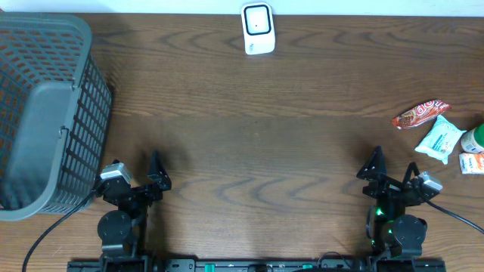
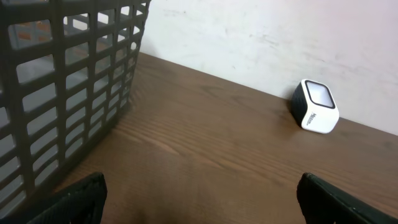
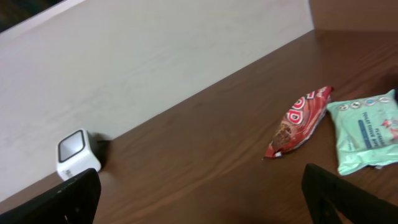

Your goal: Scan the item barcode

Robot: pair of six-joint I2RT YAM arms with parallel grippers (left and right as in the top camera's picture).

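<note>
A white barcode scanner (image 1: 258, 29) stands at the far middle of the table; it also shows in the left wrist view (image 2: 317, 107) and the right wrist view (image 3: 76, 154). The items lie at the right edge: a red snack packet (image 1: 420, 115) (image 3: 298, 121) and a mint-green packet (image 1: 440, 140) (image 3: 367, 130). My left gripper (image 1: 136, 170) (image 2: 199, 199) is open near the front left with nothing between its fingers. Well short of the packets, my right gripper (image 1: 395, 168) (image 3: 205, 196) is open and empty near the front right.
A grey plastic basket (image 1: 45, 113) (image 2: 62, 87) fills the left side, close to the left arm. A green-and-white bottle (image 1: 474, 140) and a small orange-and-white pack (image 1: 471, 163) lie at the right edge. A pale wall runs behind the table.
</note>
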